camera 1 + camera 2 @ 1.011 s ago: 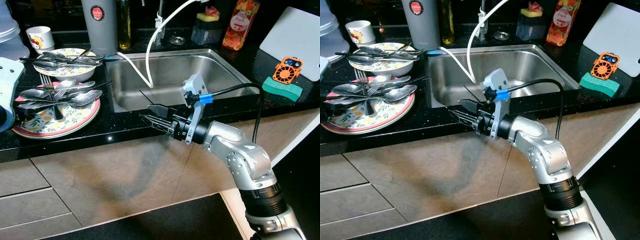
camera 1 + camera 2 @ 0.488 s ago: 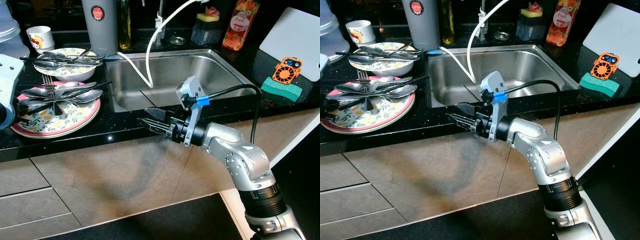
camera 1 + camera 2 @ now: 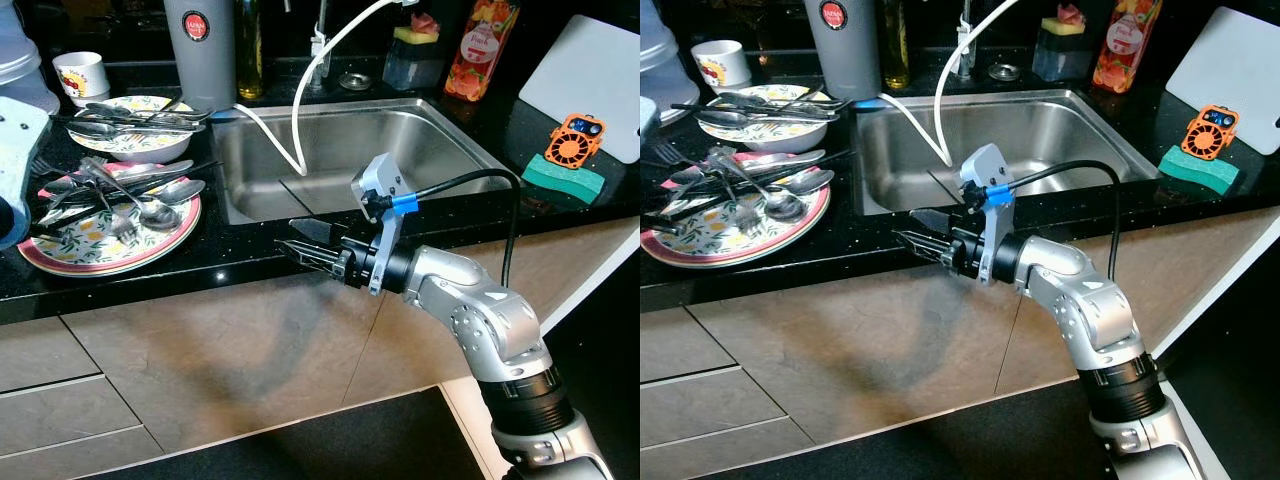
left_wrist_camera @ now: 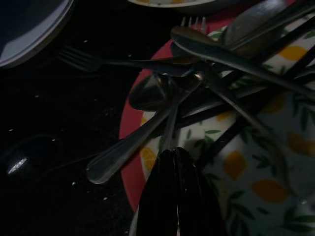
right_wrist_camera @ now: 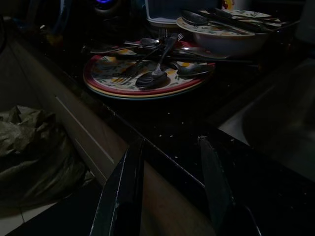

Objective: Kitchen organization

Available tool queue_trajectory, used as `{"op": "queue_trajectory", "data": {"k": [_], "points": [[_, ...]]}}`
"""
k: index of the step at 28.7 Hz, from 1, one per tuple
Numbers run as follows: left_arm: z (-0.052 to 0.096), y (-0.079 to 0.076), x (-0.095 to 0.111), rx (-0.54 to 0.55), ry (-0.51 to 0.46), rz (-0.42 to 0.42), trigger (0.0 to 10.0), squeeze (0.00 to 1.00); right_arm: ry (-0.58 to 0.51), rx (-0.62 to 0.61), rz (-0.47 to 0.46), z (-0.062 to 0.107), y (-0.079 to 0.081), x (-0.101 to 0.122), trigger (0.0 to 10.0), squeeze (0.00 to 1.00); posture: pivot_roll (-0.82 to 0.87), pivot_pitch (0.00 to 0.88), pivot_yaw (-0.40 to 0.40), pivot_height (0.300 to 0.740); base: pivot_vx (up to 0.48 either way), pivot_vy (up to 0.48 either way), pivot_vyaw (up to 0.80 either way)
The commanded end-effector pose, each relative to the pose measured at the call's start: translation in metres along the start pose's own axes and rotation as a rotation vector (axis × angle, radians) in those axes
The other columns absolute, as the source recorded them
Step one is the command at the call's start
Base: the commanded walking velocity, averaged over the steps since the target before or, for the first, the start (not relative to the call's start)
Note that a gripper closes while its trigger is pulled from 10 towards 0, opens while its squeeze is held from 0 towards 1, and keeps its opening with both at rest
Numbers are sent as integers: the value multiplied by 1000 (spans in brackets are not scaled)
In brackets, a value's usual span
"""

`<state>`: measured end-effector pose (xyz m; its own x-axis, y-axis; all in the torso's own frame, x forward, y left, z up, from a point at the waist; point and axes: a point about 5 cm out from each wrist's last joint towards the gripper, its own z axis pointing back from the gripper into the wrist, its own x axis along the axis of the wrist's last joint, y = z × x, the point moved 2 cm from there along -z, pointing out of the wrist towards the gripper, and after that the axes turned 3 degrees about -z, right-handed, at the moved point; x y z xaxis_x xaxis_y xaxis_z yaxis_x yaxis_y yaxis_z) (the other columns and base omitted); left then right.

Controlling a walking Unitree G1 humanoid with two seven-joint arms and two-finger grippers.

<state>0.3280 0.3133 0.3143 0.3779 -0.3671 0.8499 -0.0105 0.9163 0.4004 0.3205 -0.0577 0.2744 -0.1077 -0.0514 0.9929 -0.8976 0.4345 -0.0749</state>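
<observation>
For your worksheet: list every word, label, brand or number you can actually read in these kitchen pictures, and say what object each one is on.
None can be read for certain.
Grey canister: round red badge, lettering too small.
Orange bottle: fruit-printed label, words blurred.
White cup: red and yellow print, illegible.
Orange fan-shaped gadget: no readable marking.

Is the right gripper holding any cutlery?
No, the right gripper hangs open and empty at the counter edge, while the cutlery lies on the plate farther off.

Bright, sharp head views; dim wrist views.
</observation>
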Motion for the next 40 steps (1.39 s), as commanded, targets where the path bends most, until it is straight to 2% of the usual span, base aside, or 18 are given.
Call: {"op": "queue_trajectory", "data": {"k": [1, 7, 9, 10, 13, 17, 19, 24, 27, 28, 29, 30, 31, 33, 35, 37, 39, 40], "points": [[4, 0, 6, -11, -22, -11, 0, 0, 15, 12, 6, 3, 3, -2, 10000, 0, -1, 166, -28, 740, 0, 0, 0], [5, -4, 17, -29, -89, 21, 0, 0, 18, 16, 8, 3, 3, -2, 10000, 0, -2, 166, -28, 740, 0, 0, 0], [8, -5, 31, -38, -169, 83, 0, 0, 16, 16, 8, 3, 3, -1, 10000, 0, -3, 166, -28, 740, 0, 0, 0], [12, -7, 44, -67, -256, 126, 0, 0, 15, 18, 9, 3, 3, -1, 10000, 0, -3, 166, -28, 740, 0, 0, 0], [16, -10, 57, -107, -328, 195, 0, 0, 15, 20, 10, 3, 3, 0, 10000, 0, -3, 166, -28, 740, 0, 0, 0], [20, -18, 67, -166, -387, 242, 0, 0, 13, 23, 11, 3, 3, 1, 10000, 0, -5, 164, -27, 740, 0, 0, 0], [24, -22, 79, -207, -484, 283, 0, 0, 10, 22, 10, 3, 3, 2, 10000, 0, -5, 165, -27, 740, 0, 0, 0], [22, -26, 87, -234, -575, 366, 0, 0, 1, 11, 16, 4, 2, 3, 10000, 0, -5, 165, -27, 740, 0, 0, 0], [15, -37, 84, -243, -566, 346, 0, 0, -12, -5, 22, 3, 0, 5, 10000, 0, -5, 162, -26, 740, 0, 0, 0], [11, -53, 80, -250, -569, 290, 0, 0, -34, -28, 25, 2, -1, 8, 10000, 0, -5, 161, -25, 740, 0, 0, 0], [11, -53, 80, -250, -569, 290, 0, 0, -34, -28, 25, 2, -1, 8, 10000, 0, -5, 161, -25, 740, 0, 0, 0], [13, -60, 82, -299, -608, 330, 0, 0, -46, -40, 24, 1, -2, 9, 10000, 0, -5, 161, -25, 740, 0, 0, 0], [19, -68, 89, -394, -677, 422, 0, 0, -58, -53, 23, 1, -3, 10, 10000, 0, -4, 161, -26, 740, 0, 0, 0], [32, -80, 97, -571, -790, 539, 0, 0, -72, -69, 20, 0, -4, 11, 10000, 0, -2, 159, -26, 740, 0, 0, 0], [56, -97, 102, -807, -934, 555, 0, 0, -82, -76, 15, -1, -3, 12, 10000, 0, -5, 157, -24, 740, 0, 0, 0], [74, -105, 102, -1018, -1030, 636, 0, 0, -87, -77, 13, -2, -2, 12, 10000, 0, -9, 154, -21, 740, 0, 0, 0], [80, -106, 100, -1103, -1058, 699, 0, 0, -91, -76, 11, -3, -1, 12, 10000, 0, -7, 152, -20, 740, 0, 0, 0], [79, -105, 99, -1103, -1060, 711, 0, 0, -92, -76, 9, -3, -1, 12, 10000, 0, -7, 152, -20, 740, 0, 0, 0]]}}
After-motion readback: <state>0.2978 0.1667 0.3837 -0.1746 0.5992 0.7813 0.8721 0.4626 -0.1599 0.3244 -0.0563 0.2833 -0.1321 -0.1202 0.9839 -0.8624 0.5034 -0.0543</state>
